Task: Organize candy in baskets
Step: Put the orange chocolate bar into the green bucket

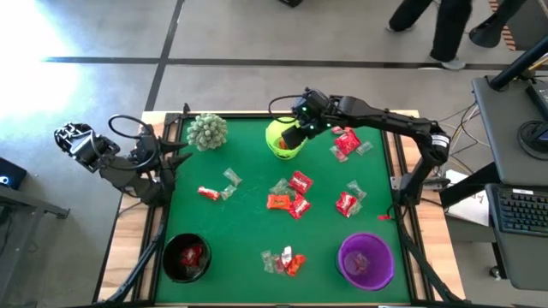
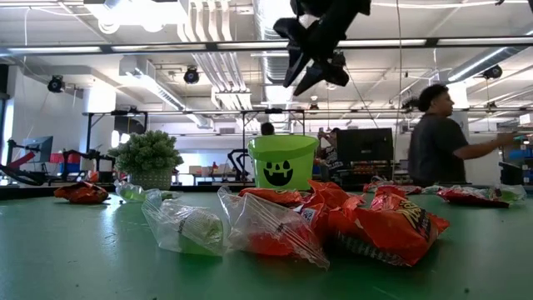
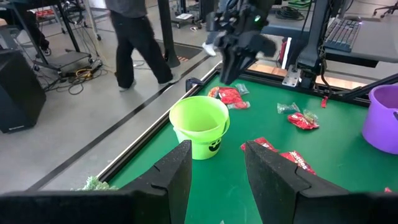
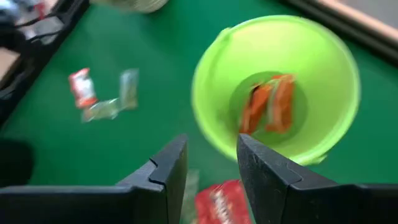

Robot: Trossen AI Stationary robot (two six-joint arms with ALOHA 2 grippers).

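The right gripper [image 4: 211, 165] hangs just above the lime-green round plastic basket [image 1: 284, 137], fingers apart and holding nothing — an orange wrapped sweet [image 4: 268, 102] lies at the basket's bottom. Red, orange and clear-wrapped candy [image 1: 289, 197] is scattered mid-table. The left gripper [image 3: 217, 171], open, waits at the left edge.

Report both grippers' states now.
Left gripper: open, empty, parked at the table's left edge.
Right gripper: open, empty, above the green basket.
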